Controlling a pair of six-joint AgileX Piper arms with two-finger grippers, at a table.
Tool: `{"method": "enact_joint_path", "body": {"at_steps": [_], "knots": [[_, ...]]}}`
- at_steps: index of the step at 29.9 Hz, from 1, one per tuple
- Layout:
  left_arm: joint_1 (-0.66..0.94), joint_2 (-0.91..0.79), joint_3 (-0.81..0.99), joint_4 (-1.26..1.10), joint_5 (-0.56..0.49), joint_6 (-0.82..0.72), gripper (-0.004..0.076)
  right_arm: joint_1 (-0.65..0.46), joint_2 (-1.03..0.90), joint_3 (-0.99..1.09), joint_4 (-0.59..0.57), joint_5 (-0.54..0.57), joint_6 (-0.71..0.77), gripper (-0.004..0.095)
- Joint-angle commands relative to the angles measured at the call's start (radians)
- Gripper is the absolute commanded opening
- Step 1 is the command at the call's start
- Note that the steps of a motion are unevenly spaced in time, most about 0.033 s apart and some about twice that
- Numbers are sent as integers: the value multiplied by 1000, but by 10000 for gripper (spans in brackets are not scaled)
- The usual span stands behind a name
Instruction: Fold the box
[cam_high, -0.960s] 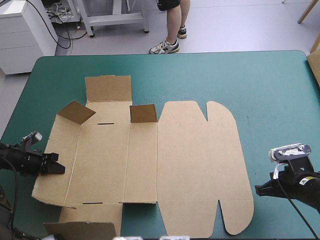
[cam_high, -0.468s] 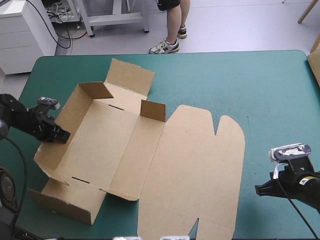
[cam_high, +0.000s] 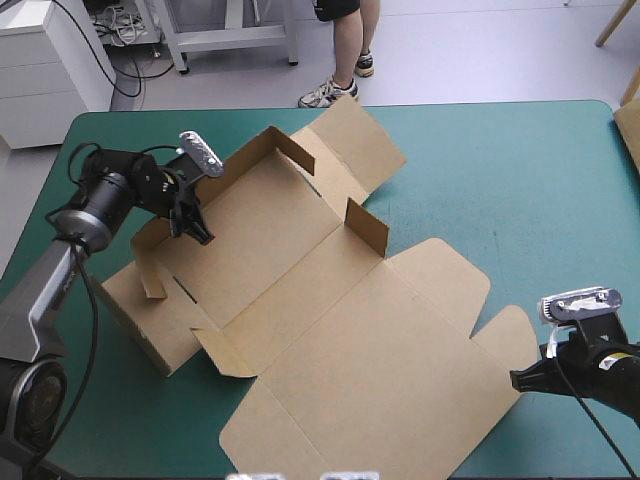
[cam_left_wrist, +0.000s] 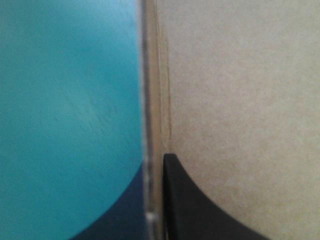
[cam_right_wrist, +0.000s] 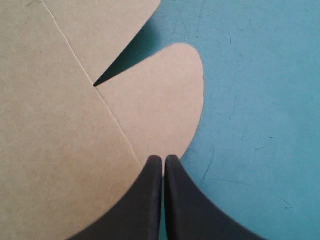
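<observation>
The teal-green surface (cam_high: 530, 180) fills most of the high view, with a strip of pale floor (cam_high: 470, 50) past its far edge. The brown box (cam_high: 330, 330) lies on a diagonal across the middle and left of the surface. It's partly formed: the big lid panel is flat toward the near edge, a small flap (cam_high: 367, 228) stands upright near the middle, and a wide flap (cam_high: 355, 150) tilts up at the far end.

The left claw (cam_high: 200, 232) is over the box's left side and pinches one of the raised walls. From above you only see the arm bent over the board there. The left wrist view is what settles it. The board's edge runs straight between the black fingers of the claw (cam_left_wrist: 156, 160), which are clamped on it, with brown box (cam_left_wrist: 240, 90) on one side and bare surface (cam_left_wrist: 65, 100) on the other.

The right claw (cam_high: 516, 380) sits low near the right near corner, just beside the lid's rounded flap (cam_high: 505, 335). In its own view the claw (cam_right_wrist: 163, 157) is closed into one pointed arch, holding nothing. The tip sits right at the rim of that rounded flap (cam_right_wrist: 160, 100), with the notch and crease of the box (cam_right_wrist: 50, 150) ahead of it. The surface (cam_right_wrist: 260, 100) there shows fine scratches that the high view doesn't pick up.
</observation>
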Motion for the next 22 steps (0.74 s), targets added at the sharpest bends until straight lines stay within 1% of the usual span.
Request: {"method": "enact_joint_path", "body": {"at_steps": [1, 4, 7, 9, 15, 17, 21, 22], "knots": [[-106, -43, -38, 140, -167, -51, -8, 3, -2, -25, 17, -34, -3, -2], [-193, -43, -38, 229, -235, -61, -8, 3, -2, -25, 17, -34, -1, -2], [-280, -43, -38, 339, -296, -125, -8, 3, -2, -25, 17, -34, -1, -2], [-329, -43, -38, 406, -314, -152, -8, 3, -2, -25, 17, -34, -1, -2], [-469, -43, -38, 567, -324, -168, -8, 3, -2, -25, 17, -33, -1, -2], [-503, -43, -38, 607, -326, -216, -8, 3, -2, -25, 17, -33, -1, -2], [-563, -43, -38, 694, -305, -420, -8, 3, -2, -25, 17, -31, -1, -2], [-573, -43, -38, 709, -300, -443, -8, 3, -2, -25, 17, -30, -1, -2]]}}
